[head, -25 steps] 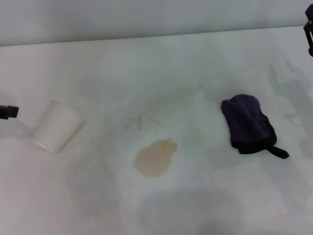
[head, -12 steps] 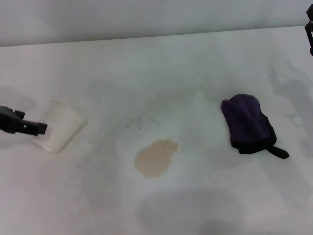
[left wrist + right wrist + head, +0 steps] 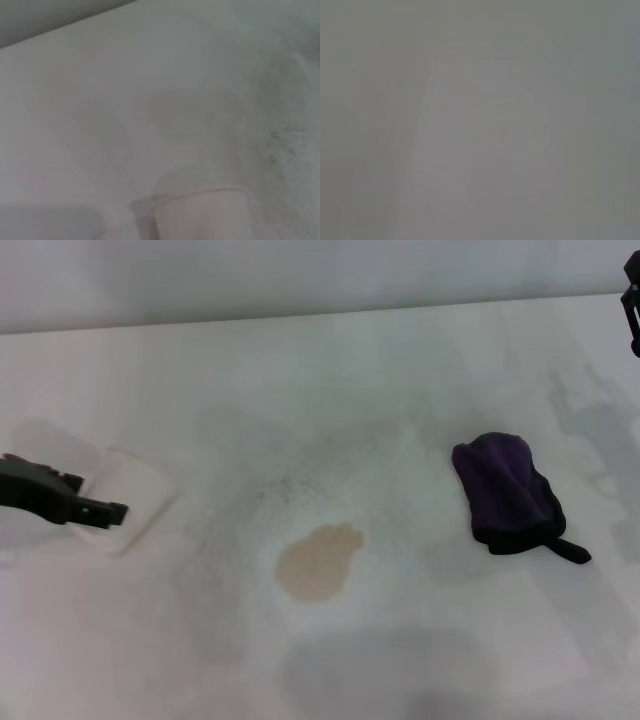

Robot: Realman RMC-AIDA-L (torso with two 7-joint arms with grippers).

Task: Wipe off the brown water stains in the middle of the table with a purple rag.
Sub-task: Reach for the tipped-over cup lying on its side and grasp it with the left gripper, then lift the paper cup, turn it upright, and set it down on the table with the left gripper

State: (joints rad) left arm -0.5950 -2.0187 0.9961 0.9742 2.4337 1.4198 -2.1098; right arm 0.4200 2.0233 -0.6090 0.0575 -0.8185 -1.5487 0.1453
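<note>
The brown water stain [image 3: 319,562] is a flat tan oval puddle in the middle of the white table [image 3: 330,380]. The purple rag [image 3: 506,493] lies bunched to its right, with its short black tail pointing toward the front right. My left gripper [image 3: 100,511] reaches in from the left edge and hangs over a white cup [image 3: 132,498] that lies on its side, far left of the stain. The cup's rim also shows in the left wrist view [image 3: 200,210]. My right gripper [image 3: 632,310] shows only partly at the top right edge, behind and to the right of the rag.
Faint grey smudges and dark specks [image 3: 290,485] mark the table just behind the stain. The table's back edge [image 3: 320,315] meets a grey wall. The right wrist view shows only a blank grey surface.
My left gripper has moved in from the left edge toward the right and now covers part of the white cup. The rag, the stain and the right arm have not moved.
</note>
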